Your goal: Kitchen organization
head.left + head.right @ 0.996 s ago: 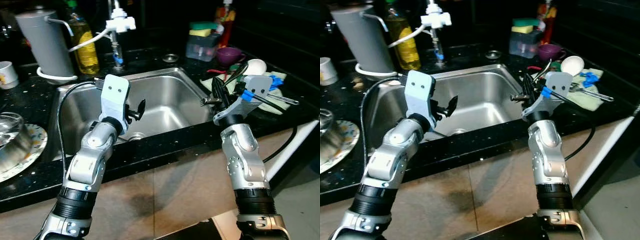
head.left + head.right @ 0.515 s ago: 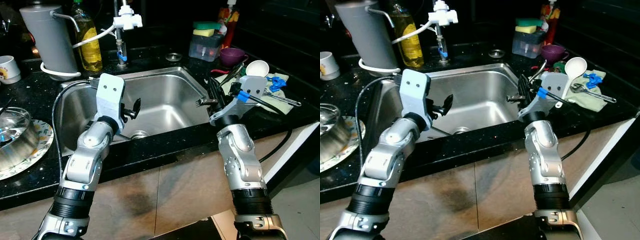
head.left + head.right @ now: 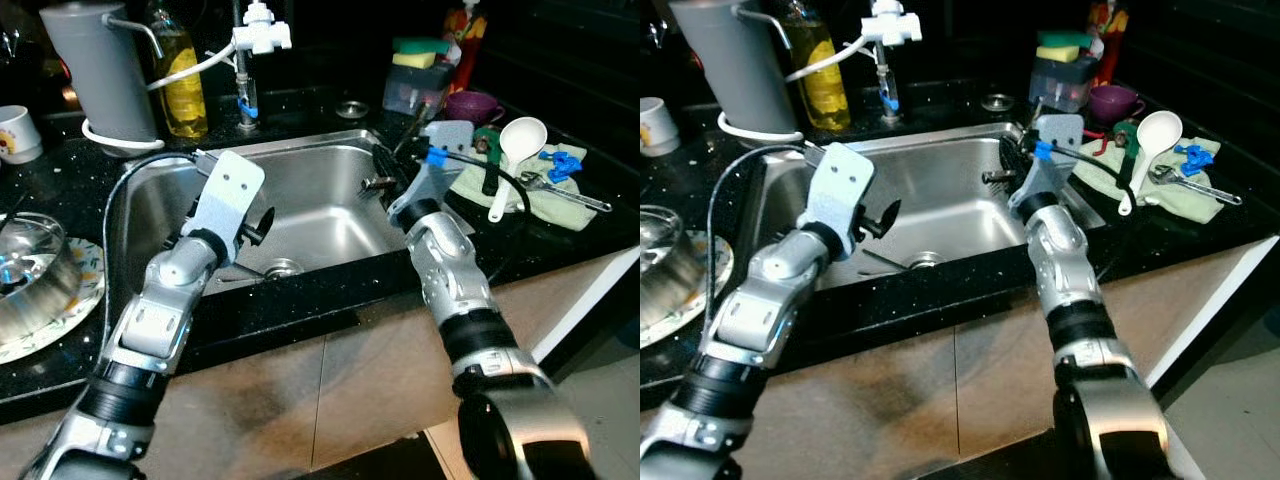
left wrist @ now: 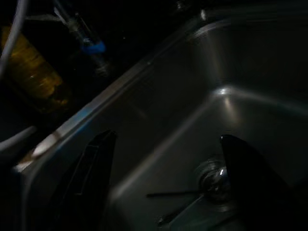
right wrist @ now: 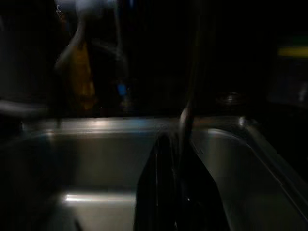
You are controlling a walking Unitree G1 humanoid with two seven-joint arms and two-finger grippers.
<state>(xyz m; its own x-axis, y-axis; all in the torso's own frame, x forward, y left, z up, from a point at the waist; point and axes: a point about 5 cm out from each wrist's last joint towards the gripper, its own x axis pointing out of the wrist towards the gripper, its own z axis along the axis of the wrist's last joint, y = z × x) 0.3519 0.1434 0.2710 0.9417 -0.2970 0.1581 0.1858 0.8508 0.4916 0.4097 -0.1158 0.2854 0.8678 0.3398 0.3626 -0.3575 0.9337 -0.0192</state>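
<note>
Over the steel sink (image 3: 330, 150) my left gripper (image 3: 262, 224) hangs open, its two black fingers (image 4: 94, 173) spread wide above the drain (image 4: 216, 179). A thin dark utensil (image 4: 173, 193) lies on the sink floor beside the drain. My right gripper (image 3: 383, 172) is at the sink's right rim, shut on a thin metal utensil (image 5: 185, 115) whose handle rises between the fingers. A white ladle (image 3: 520, 138), a metal tool and a blue item (image 3: 558, 168) rest on a green cloth (image 3: 545, 200) on the right counter.
A grey jug (image 3: 95, 70), a yellow soap bottle (image 3: 182, 80) and the faucet (image 3: 258, 25) stand behind the sink. A glass bowl on a plate (image 3: 30, 295) sits at the left. A sponge box (image 3: 415, 85) and a purple cup (image 3: 476, 104) stand at back right.
My right arm has swung left from the right counter to the sink's rim, still carrying the utensil. The left gripper has dipped slightly lower over the sink. The camera shifted a little.
</note>
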